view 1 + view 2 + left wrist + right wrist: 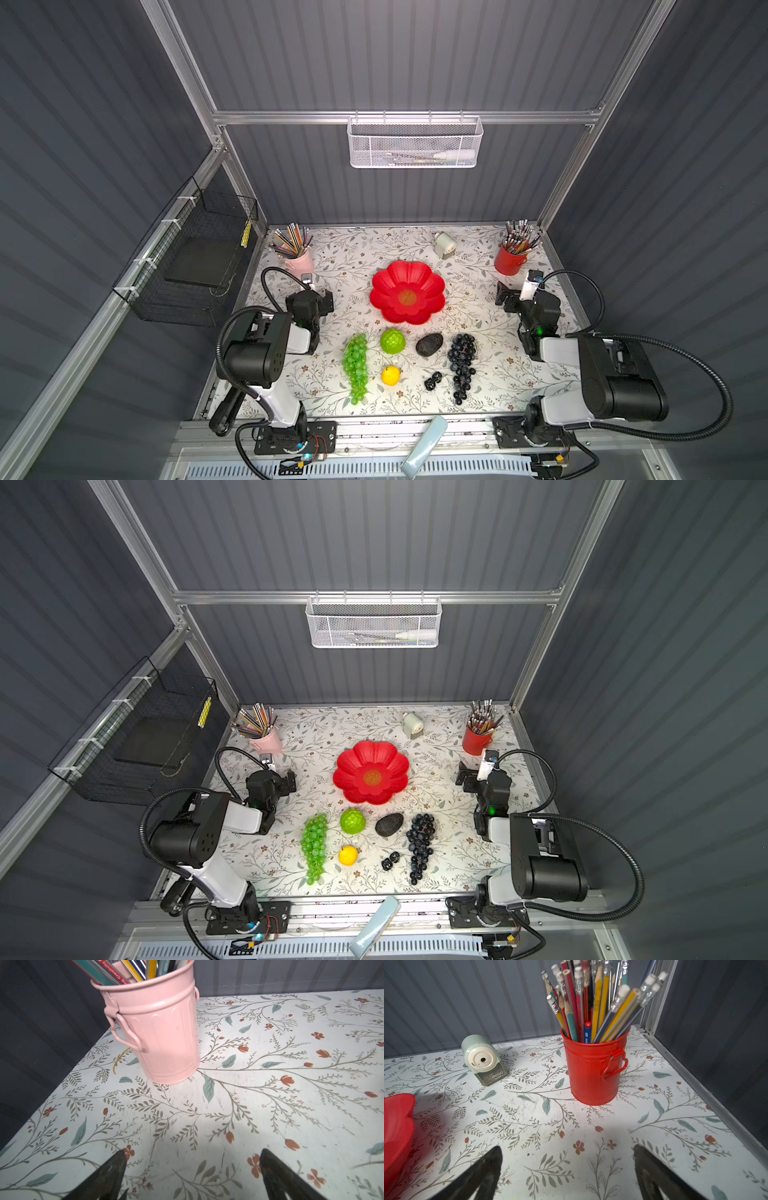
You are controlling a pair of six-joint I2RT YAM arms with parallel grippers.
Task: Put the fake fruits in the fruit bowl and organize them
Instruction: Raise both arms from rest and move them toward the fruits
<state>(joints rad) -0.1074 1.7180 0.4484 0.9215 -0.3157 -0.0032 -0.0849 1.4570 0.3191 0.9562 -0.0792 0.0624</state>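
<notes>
Clock reference: both top views, dial centred on the fruit bowl, 12 o'clock toward the back wall.

1. Fruit bowl. Sits upright on the table, near mid-table. All six fake fruits lie on the table outside the bowl, in the sector from 5 to 7 o'clock.
2. Fruit positions.
   - Lime-green scaly ball: 6 o'clock, near the bowl rim, not touching it.
   - Black bumpy oval: between 5 and 6 o'clock, beside the ball.
   - Green grape bunch: 7 o'clock, laid lengthwise.
   - Dark-purple grape bunch: 5 o'clock, laid lengthwise.
   - Small yellow fruit: at 6 o'clock of the ball.
   - Tiny black berry cluster: at 6 o'clock of the oval.
3. Left gripper. Stands at 9 o'clock, well apart from the fruits. Jaws spread wide, nothing between them; the wrist view faces the pink pencil cup at 10 o'clock.
4. Right gripper. Stands at 3 o'clock. Jaws released, holding nothing; the wrist view faces the red pencil cup at 2 o'clock and the pencil sharpener at 1 o'clock.
</notes>
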